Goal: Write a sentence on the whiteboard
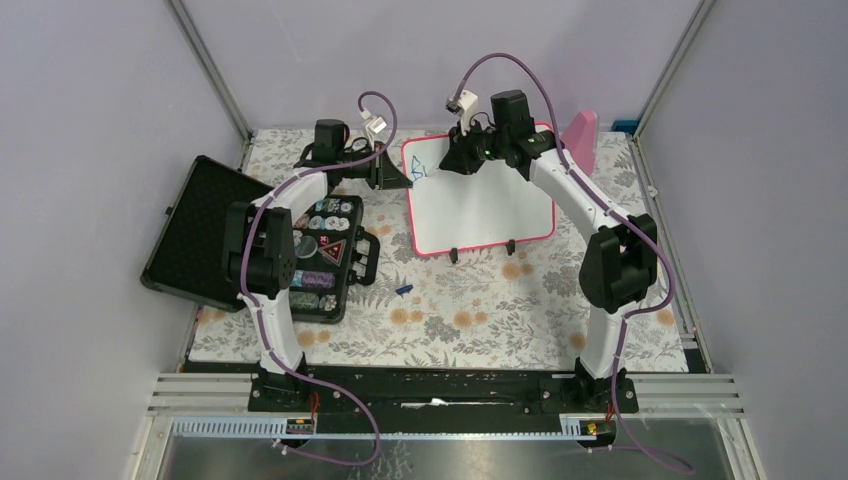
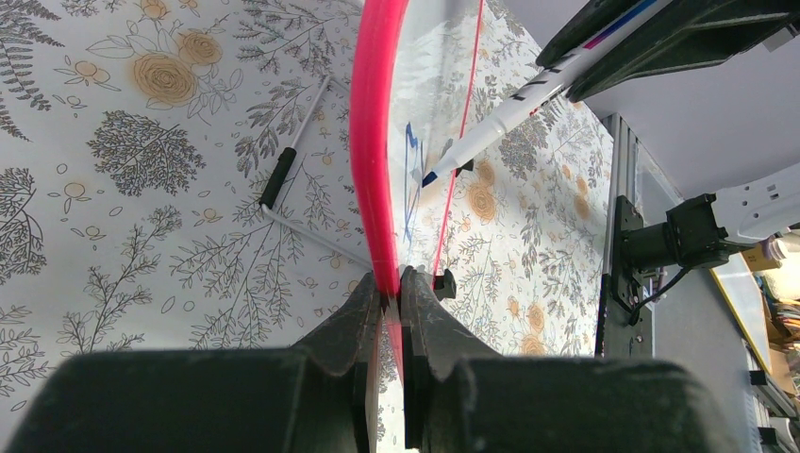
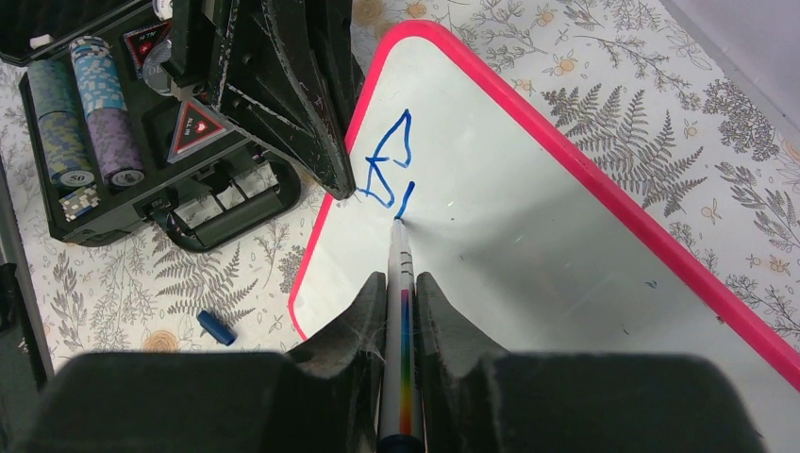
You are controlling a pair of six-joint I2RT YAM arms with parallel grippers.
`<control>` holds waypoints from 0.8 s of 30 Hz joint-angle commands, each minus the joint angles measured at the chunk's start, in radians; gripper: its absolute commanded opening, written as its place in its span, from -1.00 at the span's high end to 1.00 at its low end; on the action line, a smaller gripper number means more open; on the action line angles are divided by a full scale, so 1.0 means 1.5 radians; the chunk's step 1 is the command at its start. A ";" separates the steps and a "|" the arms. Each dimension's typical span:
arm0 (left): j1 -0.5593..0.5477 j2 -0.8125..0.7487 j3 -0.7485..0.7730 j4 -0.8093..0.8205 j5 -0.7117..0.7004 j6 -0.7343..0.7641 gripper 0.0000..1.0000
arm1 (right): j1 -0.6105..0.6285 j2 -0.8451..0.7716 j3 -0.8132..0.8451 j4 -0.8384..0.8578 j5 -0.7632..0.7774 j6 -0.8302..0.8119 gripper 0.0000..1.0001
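seemingly light, stiff and slick, the board (image 1: 490, 210) was best held by its edge: the left tool (image 2: 392, 291) pinched it at upper left, the right tool (image 3: 401, 288) pinched the marker (image 3: 399, 250).

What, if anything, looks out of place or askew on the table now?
A blue marker cap lies loose on the floral cloth in front of the whiteboard, apart from the marker in the right gripper. The whiteboard sits slightly skewed to the cloth's edges. Nothing looks spilled or damaged.
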 commanded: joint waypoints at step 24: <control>-0.023 0.010 0.018 -0.010 0.011 0.033 1.00 | -0.023 -0.001 0.055 0.018 0.019 0.029 1.00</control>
